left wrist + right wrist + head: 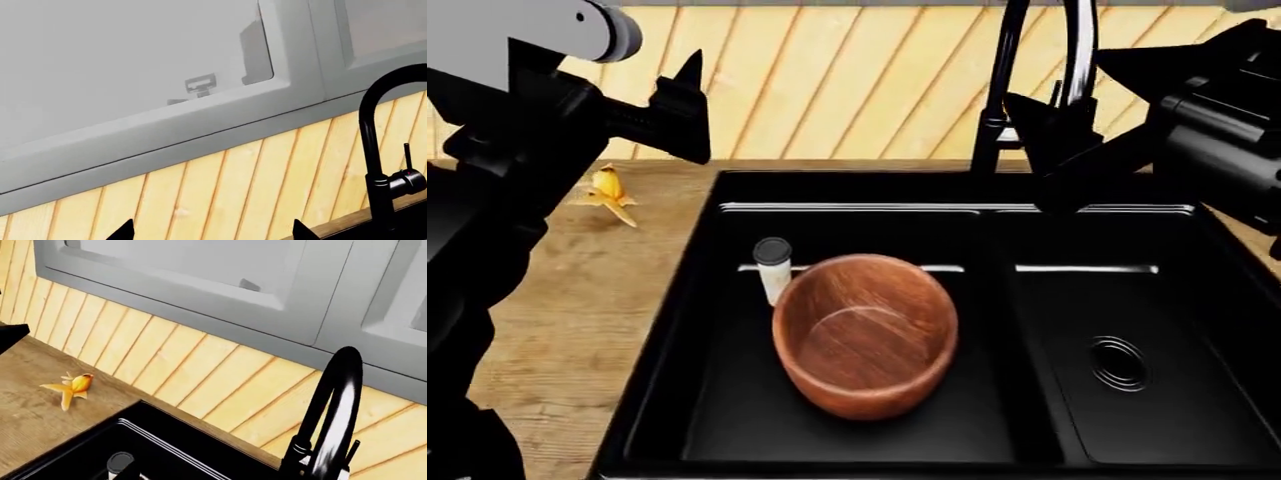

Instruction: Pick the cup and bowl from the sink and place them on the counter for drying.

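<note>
The left hand hangs above the desk and the right one above the sink, both holding nothing. From the head camera the left hand (681, 105) shows dark pointed fingers over the desk (587, 300), apart and released. The right hand (1068, 150) is a black mass against the black faucet (1004, 90), so I cannot tell whether it is released or clenched. In the left wrist view only 2 dark fingertips (123, 231) poke in at the frame edge, set well apart.

Nearly all of the cup (773, 268) is in view beside the bowl (865, 333); its round black lid and slim white side show. It stands upright in the left basin of the sink (1174, 300), just beside the bowl's rim; contact is unclear. The bowl is large, deep, reddish-brown wood with visible grain and a thick rim, sitting tilted in that same basin. The right basin holds a round drain (1120, 362). A small orange goldfish figure (607, 193) lies on the desk left of the sink.
</note>
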Tool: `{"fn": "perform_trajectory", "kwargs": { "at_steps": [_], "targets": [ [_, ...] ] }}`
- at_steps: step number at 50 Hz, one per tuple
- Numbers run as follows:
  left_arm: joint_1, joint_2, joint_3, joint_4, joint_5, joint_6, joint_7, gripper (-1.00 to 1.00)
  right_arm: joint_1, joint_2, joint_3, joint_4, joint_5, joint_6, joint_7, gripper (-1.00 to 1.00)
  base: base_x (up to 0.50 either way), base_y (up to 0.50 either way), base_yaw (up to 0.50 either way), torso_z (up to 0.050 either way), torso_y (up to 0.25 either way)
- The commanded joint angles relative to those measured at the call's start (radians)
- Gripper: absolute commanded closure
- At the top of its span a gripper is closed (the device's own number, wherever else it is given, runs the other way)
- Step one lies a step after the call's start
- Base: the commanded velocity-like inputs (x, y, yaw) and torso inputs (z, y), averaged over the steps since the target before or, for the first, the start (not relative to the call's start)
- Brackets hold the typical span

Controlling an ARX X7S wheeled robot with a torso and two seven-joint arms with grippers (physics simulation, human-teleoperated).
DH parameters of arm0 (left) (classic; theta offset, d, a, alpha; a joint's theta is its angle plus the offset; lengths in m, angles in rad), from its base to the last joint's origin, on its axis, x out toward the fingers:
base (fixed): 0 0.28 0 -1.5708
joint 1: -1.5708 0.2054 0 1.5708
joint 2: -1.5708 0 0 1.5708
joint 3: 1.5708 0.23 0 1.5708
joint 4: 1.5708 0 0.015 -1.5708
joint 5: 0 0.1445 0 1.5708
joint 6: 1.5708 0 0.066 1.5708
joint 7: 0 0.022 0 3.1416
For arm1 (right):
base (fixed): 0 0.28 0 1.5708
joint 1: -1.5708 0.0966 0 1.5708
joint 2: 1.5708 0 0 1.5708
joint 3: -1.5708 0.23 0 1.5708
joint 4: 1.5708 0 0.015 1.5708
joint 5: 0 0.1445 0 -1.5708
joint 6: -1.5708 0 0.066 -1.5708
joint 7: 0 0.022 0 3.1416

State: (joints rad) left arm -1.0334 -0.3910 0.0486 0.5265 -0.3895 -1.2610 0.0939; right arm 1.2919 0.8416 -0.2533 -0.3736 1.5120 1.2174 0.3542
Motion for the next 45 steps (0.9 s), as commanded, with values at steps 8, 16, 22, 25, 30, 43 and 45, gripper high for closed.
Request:
{"fn": "perform_trajectory", "kwargs": {
  "at_steps": [8,16,22,25,30,43,45],
  "targets": [
    [0.025,-0.004,0.000,0.014,-0.004,0.013,-0.005,-1.00,-0.021,0.013,-0.014,-0.040,-0.025,-0.018,-0.040,-1.00,0.10,0.50,0.00,0.000,0.000],
    [0.028,-0.007,-0.004,0.015,-0.006,0.016,-0.008,-1.00,-0.037,0.013,0.000,-0.043,-0.019,-0.042,-0.037,-1.00,0.30,0.39,0.00,0.000,0.000],
    [-0.001,-0.006,-0.002,0.012,-0.014,-0.009,-0.007,-1.00,-0.037,0.012,-0.023,-0.026,-0.016,-0.018,0.007,-1.00,0.42,0.17,0.00,0.000,0.000],
    [-0.032,-0.007,0.001,0.009,-0.025,-0.040,-0.003,-1.00,-0.049,0.014,-0.022,-0.015,0.012,-0.012,0.042,-1.00,0.00,0.00,0.00,0.000,0.004],
    [-0.035,-0.020,0.018,0.028,-0.050,-0.081,0.018,-1.00,-0.014,0.009,-0.059,0.014,0.052,0.042,0.112,-1.00,0.00,0.00,0.00,0.000,0.000],
    [-0.052,-0.160,0.224,0.077,-0.104,-0.035,0.181,-1.00,0.099,0.022,-0.168,0.016,0.135,0.201,0.138,-1.00,0.00,0.00,0.00,0.000,0.000],
    [-0.047,-0.213,0.299,0.097,-0.072,0.109,0.248,-1.00,0.122,0.029,-0.199,-0.037,0.050,0.226,0.046,-1.00,0.00,0.00,0.00,0.000,0.000]
  ]
}}
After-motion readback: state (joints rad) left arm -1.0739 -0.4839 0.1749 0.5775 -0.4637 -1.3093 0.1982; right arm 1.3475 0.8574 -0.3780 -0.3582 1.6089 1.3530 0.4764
